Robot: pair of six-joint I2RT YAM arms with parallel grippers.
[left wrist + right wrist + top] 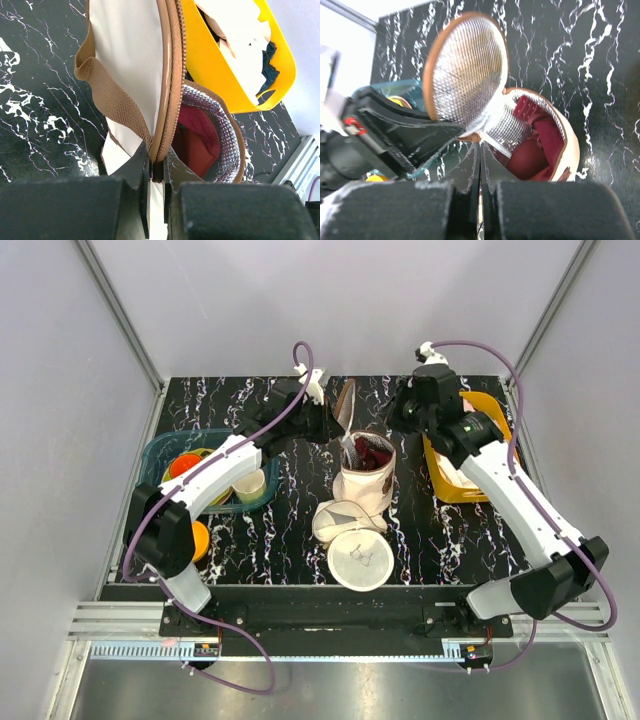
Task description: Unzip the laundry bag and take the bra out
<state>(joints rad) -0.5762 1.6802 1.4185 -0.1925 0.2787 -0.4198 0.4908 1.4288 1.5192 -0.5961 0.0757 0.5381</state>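
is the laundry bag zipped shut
No, the bag's lid stands flipped up, leaving the inside open to view.

Cloth laundry bag [125, 50], rough woven strap [107, 95]; glossy plastic tub [215, 70].

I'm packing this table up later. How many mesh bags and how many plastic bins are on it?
Mesh bags: 3 (the open laundry bag, triangular mesh bag, round white mesh bag)
Plastic bins: 2 (yellow tub, teal bin)
Total: 5
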